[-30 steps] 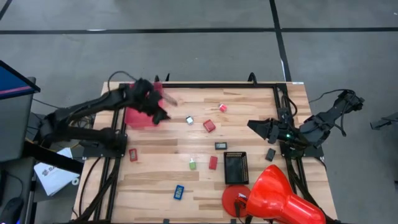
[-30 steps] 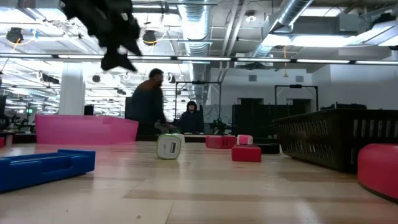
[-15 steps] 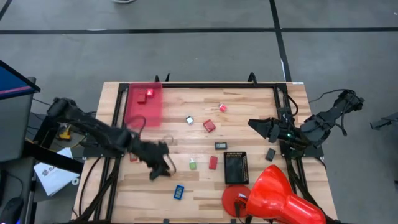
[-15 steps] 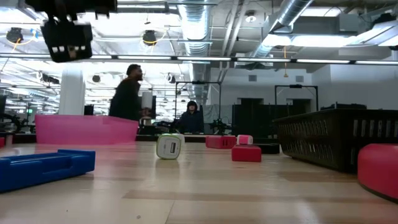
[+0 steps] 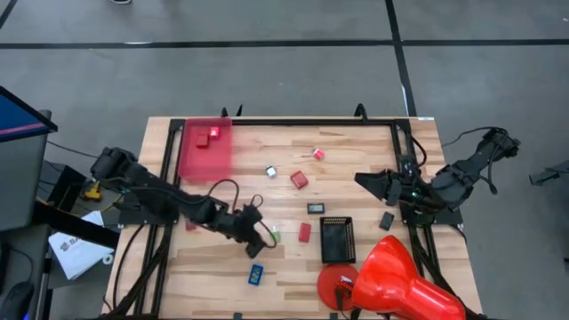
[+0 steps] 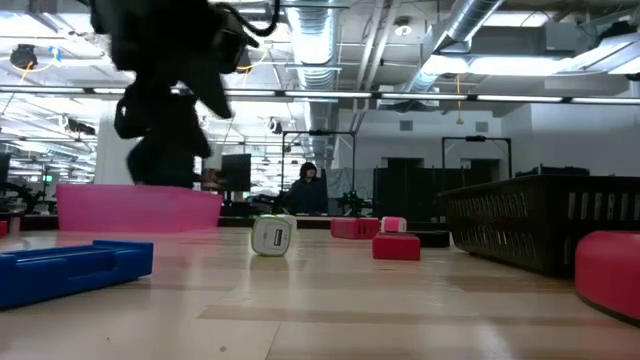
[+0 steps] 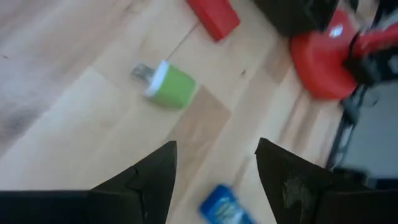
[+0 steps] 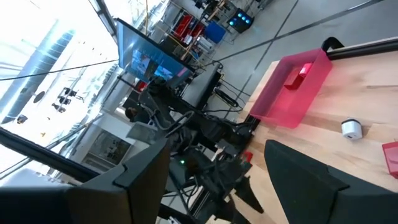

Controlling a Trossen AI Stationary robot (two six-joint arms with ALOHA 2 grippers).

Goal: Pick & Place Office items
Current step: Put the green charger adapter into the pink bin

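My left gripper (image 5: 260, 235) hangs open and empty above the table's middle, just left of the green-white piece (image 5: 276, 235). In its wrist view the open fingers (image 7: 214, 165) frame bare wood; the green-white piece (image 7: 169, 84) lies flat beyond them, and the blue piece (image 7: 224, 206) lies between the fingertips. Other pieces lie on the wood: a red block (image 5: 305, 232), a second red block (image 5: 299, 180), a pinkish one (image 5: 318, 154), a silvery one (image 5: 271, 172), and black ones (image 5: 316, 208) (image 5: 387, 220). My right gripper (image 5: 361, 179) waits open at the right edge.
A pink bin (image 5: 206, 149) at the far left corner holds red pieces (image 5: 210, 135). The black tray (image 5: 338, 240) and the big red cone (image 5: 404, 283) fill the near right. In the low view a person (image 6: 308, 190) shows in the room behind.
My left gripper has left the pink bin at the far left, swung down toward the table's near edge, then moved right to just beside the green-white piece. Red pieces show in the bin where the gripper had covered it. The right arm has kept still.
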